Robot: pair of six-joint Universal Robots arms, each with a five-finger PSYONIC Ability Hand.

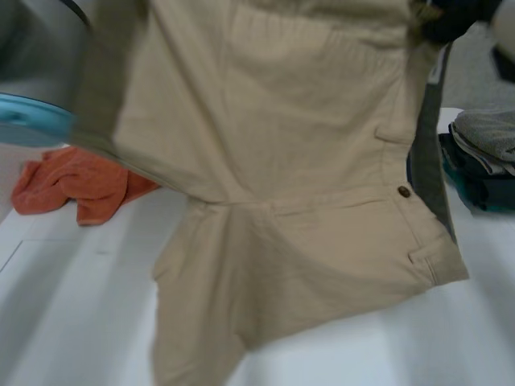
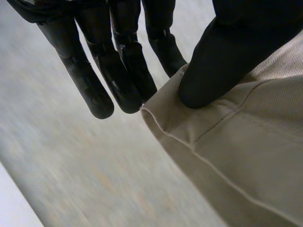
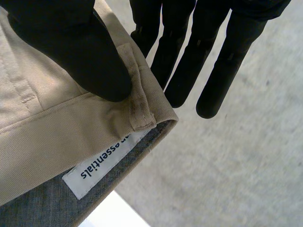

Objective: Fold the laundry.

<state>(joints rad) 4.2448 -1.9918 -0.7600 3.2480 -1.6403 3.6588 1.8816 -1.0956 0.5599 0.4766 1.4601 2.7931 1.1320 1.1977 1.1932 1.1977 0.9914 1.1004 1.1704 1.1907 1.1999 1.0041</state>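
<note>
A pair of beige trousers hangs spread out above the white table. My left hand pinches a stitched corner of the beige cloth between thumb and fingers. My right hand pinches the waistband beside a belt loop, thumb on the outside and fingers behind. A white label sits on the grey lining just below that grip. In the head view my right hand is at the garment's upper right corner.
An orange cloth lies crumpled on the table at the left, behind the trousers. A stack of folded grey and dark clothes stands at the right edge. My left arm's light-blue cap is at the left.
</note>
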